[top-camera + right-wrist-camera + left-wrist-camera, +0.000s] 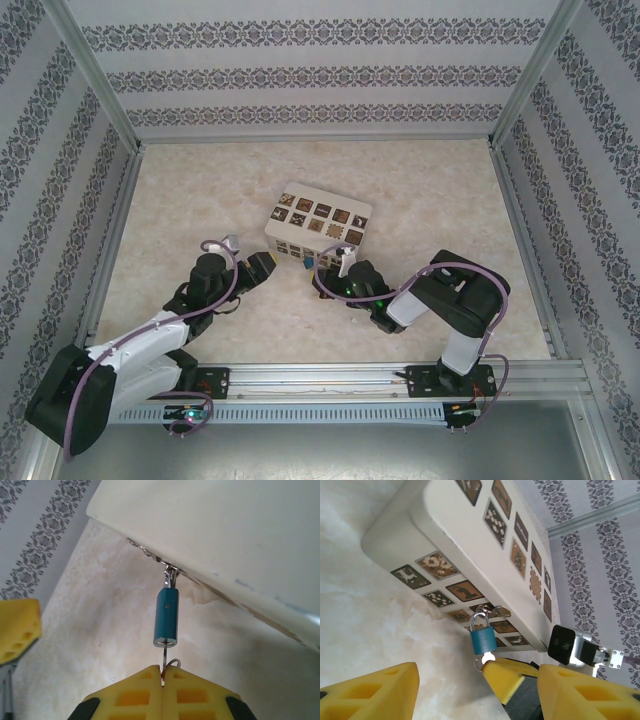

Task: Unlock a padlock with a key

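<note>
The teal-blue padlock [166, 617] hangs by its silvery shackle from the hasp on the cream box [465, 535], on the side facing the arms. The thin silvery key [163, 659] sticks up into the padlock's underside, its ring showing beside it. My right gripper [162, 674] is shut on the key, just below the lock. In the left wrist view, the padlock [483, 639] and the key [489, 656] sit ahead of my open left gripper [479, 686], which holds nothing. From above, the left gripper [268, 264] and right gripper [318, 278] flank the padlock [301, 267].
The cream box [320, 225] with brown picture tiles stands mid-table on the pale marbled surface [430, 200]. Patterned walls with metal rails enclose the table on three sides. One yellow finger [17, 630] of the left gripper shows at the left in the right wrist view.
</note>
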